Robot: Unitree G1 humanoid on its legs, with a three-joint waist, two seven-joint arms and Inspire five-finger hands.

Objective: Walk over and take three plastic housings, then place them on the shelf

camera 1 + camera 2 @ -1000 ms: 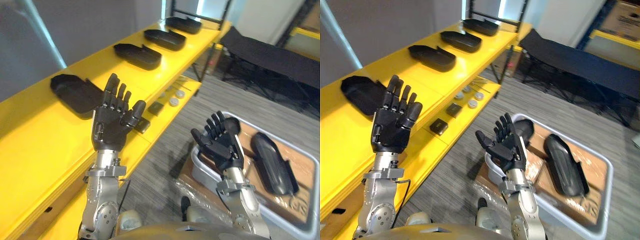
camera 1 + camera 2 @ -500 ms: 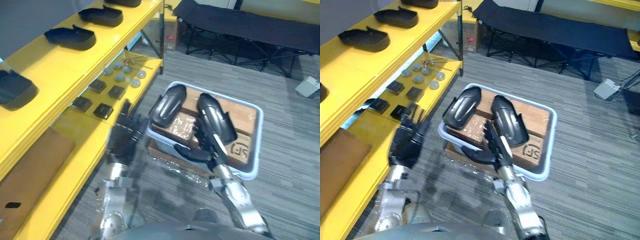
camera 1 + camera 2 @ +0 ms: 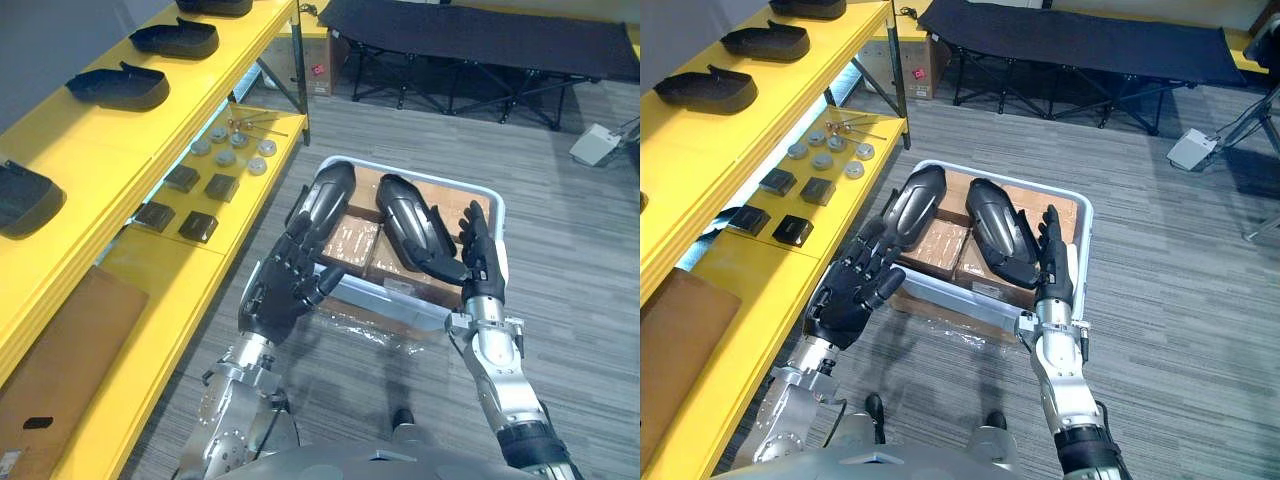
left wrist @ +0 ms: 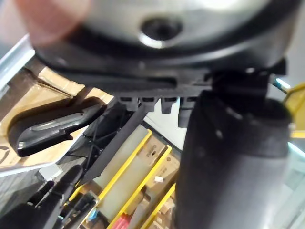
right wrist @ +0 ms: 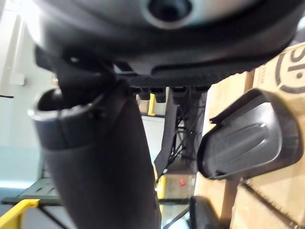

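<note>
Two black plastic housings (image 3: 328, 198) (image 3: 412, 226) lie side by side on cardboard boxes inside a white bin (image 3: 497, 218) on the floor. My left hand (image 3: 283, 287) hovers open at the bin's near left side, fingers spread and relaxed, just short of the left housing (image 4: 52, 125). At the bin's near right corner my right hand (image 3: 471, 256) is held upright and open, beside the right housing (image 5: 248, 138). Neither hand holds anything. Several more housings (image 3: 112, 86) (image 3: 180, 38) rest on the yellow shelf (image 3: 95, 150) to the left.
The lower shelf board (image 3: 240, 195) carries small black blocks (image 3: 198, 226) and round silver parts (image 3: 226, 157); a brown cardboard sheet (image 3: 55, 350) lies nearer me. A black folding cot (image 3: 480, 35) stands behind the bin. A white box (image 3: 596, 143) sits on the grey carpet at right.
The camera has swung from the shelf to the bin on the floor. Both hands have come down from chest height to the bin's near side, still open.
</note>
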